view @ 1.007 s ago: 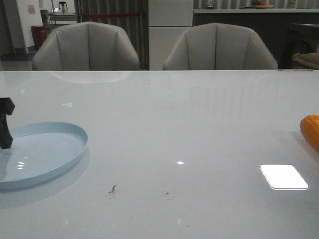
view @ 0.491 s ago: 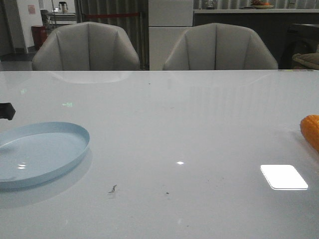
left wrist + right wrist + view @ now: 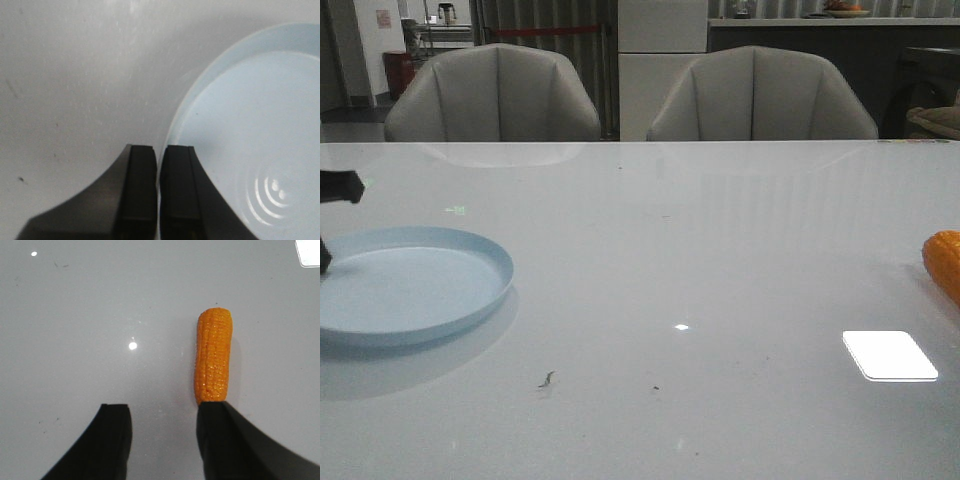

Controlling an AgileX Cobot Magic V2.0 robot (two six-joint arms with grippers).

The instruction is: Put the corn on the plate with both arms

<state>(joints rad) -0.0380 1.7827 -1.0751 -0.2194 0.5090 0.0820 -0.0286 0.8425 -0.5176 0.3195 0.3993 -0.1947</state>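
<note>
The pale blue plate [image 3: 415, 285] is at the table's left side. Its rim is pinched between the two black fingers of my left gripper [image 3: 159, 152], which is shut on the plate [image 3: 240, 120]. Only small dark pieces of that gripper [image 3: 340, 187] show at the front view's left edge. The orange-yellow corn [image 3: 944, 262] lies on the table at the far right, cut off by the frame edge. My right gripper [image 3: 162, 410] hangs open above the table. The corn [image 3: 214, 360] lies just beyond one fingertip, off to the side of the gap, with its near end hidden behind that finger.
Two grey chairs [image 3: 495, 95] stand behind the table's far edge. A flat white rectangular object lies on the glossy white tabletop [image 3: 680, 250] near the corn. A few small dark specks [image 3: 546, 379] mark the front middle.
The plate has shifted to the right and away from the front edge, and is now raised at the gripped rim. The dark piece of the left gripper has risen at the left edge. The corn has not moved.
</note>
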